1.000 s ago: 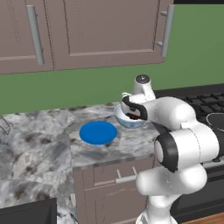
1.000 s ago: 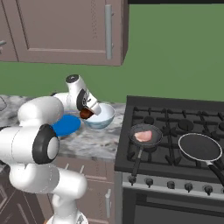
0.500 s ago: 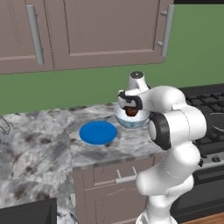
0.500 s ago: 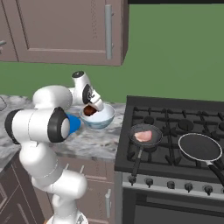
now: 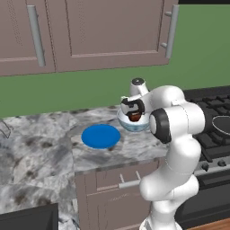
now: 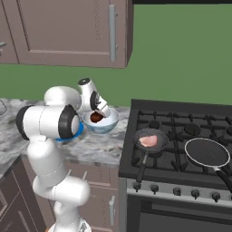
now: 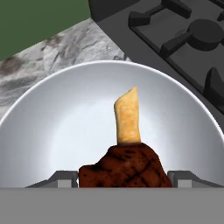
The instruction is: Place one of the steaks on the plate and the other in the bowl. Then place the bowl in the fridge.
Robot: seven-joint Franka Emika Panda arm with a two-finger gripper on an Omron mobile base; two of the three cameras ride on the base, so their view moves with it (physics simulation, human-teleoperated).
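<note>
Dark steak (image 7: 124,169) clamped in end effector (image 7: 124,177), bone end pointing into bowl (image 7: 52,127)

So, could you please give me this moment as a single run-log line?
hand: holding dark steak over bowl | pale steak: in pan on stove | plate: bare | bowl: on counter

The gripper (image 5: 133,115) hangs over the bowl (image 5: 133,123), clasping the dark steak (image 5: 134,117); the blue plate (image 5: 101,136) lies beside it on the counter (image 5: 40,152).
</note>
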